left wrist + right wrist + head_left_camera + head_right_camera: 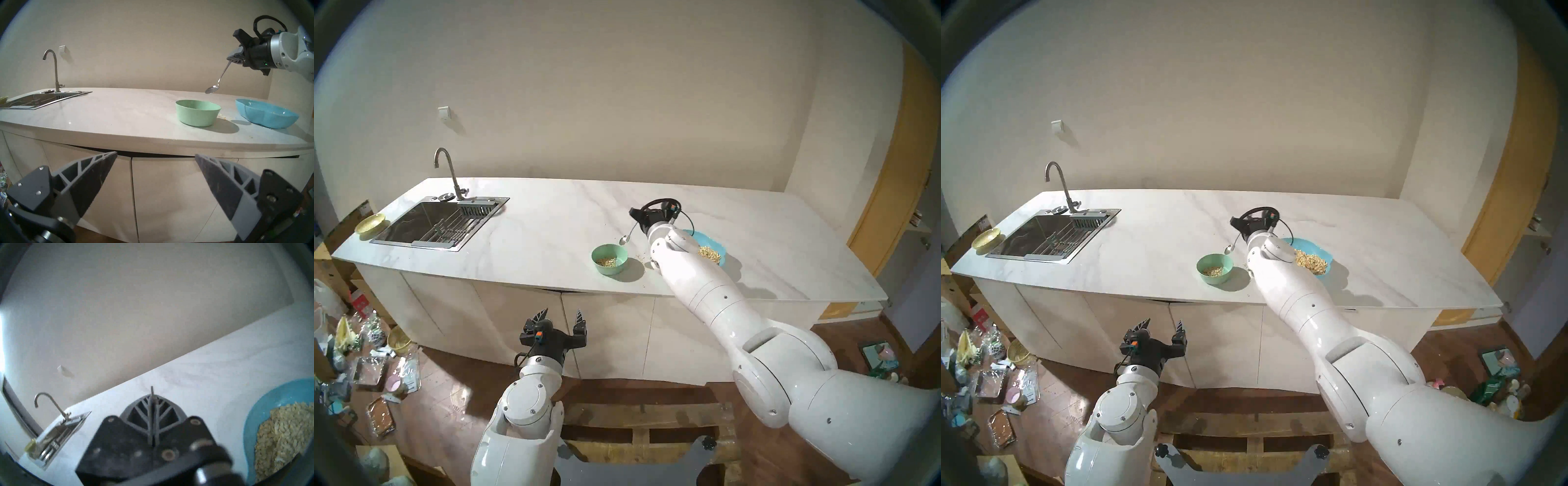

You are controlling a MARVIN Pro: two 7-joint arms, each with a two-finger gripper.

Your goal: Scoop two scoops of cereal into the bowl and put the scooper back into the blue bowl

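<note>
Scooper (219,81) — in right gripper (235,58) — above green bowl (198,112)

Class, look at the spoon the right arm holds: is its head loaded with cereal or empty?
Empty. The spoon hangs from the right gripper, head down and bare above the counter, behind the green bowl.

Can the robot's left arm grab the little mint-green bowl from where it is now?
Probably not yet. The open left gripper hangs in front of the white marble counter, a little above its top, well short of the small round mint-green bowl. Nothing blocks the bowl's left side, though.
</note>
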